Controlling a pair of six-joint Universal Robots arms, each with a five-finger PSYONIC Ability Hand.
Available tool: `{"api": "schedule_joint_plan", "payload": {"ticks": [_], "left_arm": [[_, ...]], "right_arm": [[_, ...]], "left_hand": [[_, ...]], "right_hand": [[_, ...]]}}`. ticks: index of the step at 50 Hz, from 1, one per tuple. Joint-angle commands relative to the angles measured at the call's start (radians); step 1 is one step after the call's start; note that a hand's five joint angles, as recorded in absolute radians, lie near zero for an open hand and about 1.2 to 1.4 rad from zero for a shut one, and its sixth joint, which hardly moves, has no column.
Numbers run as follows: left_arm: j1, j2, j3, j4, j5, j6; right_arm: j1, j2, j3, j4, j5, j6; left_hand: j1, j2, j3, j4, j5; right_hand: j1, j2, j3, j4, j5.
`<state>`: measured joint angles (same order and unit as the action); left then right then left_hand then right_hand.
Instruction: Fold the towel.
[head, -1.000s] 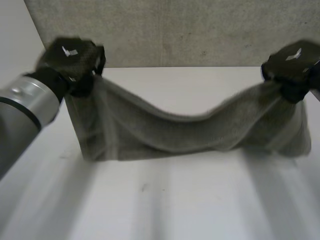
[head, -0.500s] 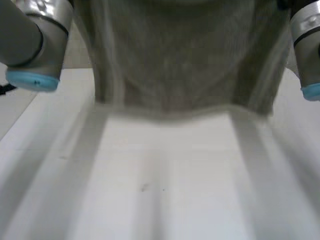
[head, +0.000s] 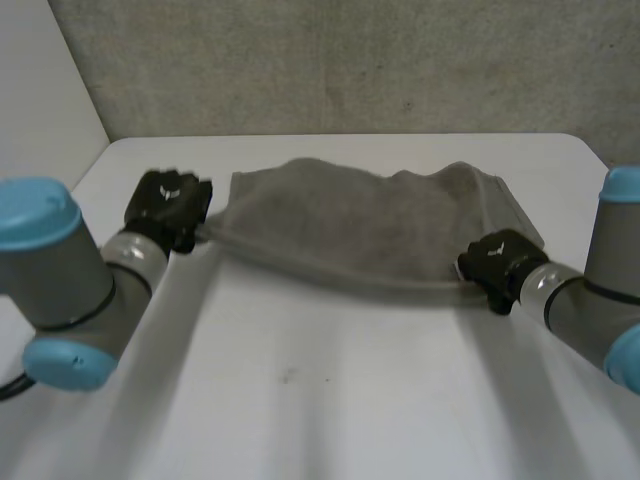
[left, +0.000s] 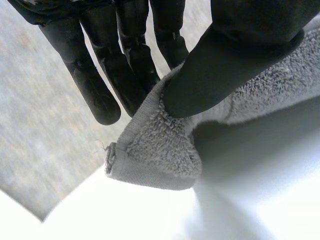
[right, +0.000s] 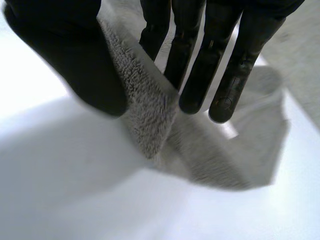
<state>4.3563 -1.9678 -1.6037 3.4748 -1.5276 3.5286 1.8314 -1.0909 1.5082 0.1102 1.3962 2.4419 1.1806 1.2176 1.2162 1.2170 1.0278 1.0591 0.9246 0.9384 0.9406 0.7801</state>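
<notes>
Two pinch grips — left hand, right hand — on opposite towel ends

Left arm: grey joints with light-blue caps, reaching forward from the near left. Its left hand is held low, the thumb pressed toward straight fingers and pinching a corner of the towel. Right arm: same build, angled inward from the near right, its right hand held low, with thumb and straight fingers pinching a towel corner between them.
</notes>
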Motion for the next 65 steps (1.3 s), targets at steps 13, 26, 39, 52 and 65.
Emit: {"api": "schedule_joint_plan", "payload": {"ticks": [13,26,39,52,65], "left_arm": [[0.074,0.158,-0.237,0.106,-0.002,0.000],[0.063,0.161,-0.269,0.107,-0.002,-0.008],[0.066,0.159,-0.277,0.107,-0.002,-0.008],[0.072,0.159,-0.280,0.107,-0.002,-0.008],[0.074,0.159,-0.280,0.109,0.000,-0.008]], "right_arm": [[-0.195,-0.029,0.084,-0.080,-0.117,0.324],[-0.205,-0.084,0.070,-0.084,-0.172,0.229],[-0.123,0.090,-0.152,-0.018,-0.302,-0.064],[-0.075,0.281,-0.355,0.065,-0.327,-0.070],[-0.075,0.339,-0.396,0.069,-0.310,-0.073]], "left_hand": [[0.216,0.179,0.180,0.179,0.194],[0.216,0.179,0.180,0.179,0.194],[0.216,0.179,0.180,0.179,0.194],[0.216,0.179,0.180,0.179,0.194],[0.216,0.179,0.180,0.179,0.194]], "right_hand": [[-0.569,-0.434,-0.448,-0.450,-0.465],[-0.525,-0.390,-0.404,-0.406,-0.420],[-0.501,-0.367,-0.381,-0.383,-0.397],[-0.437,-0.302,-0.316,-0.318,-0.332],[-0.399,-0.264,-0.278,-0.280,-0.294]]}}
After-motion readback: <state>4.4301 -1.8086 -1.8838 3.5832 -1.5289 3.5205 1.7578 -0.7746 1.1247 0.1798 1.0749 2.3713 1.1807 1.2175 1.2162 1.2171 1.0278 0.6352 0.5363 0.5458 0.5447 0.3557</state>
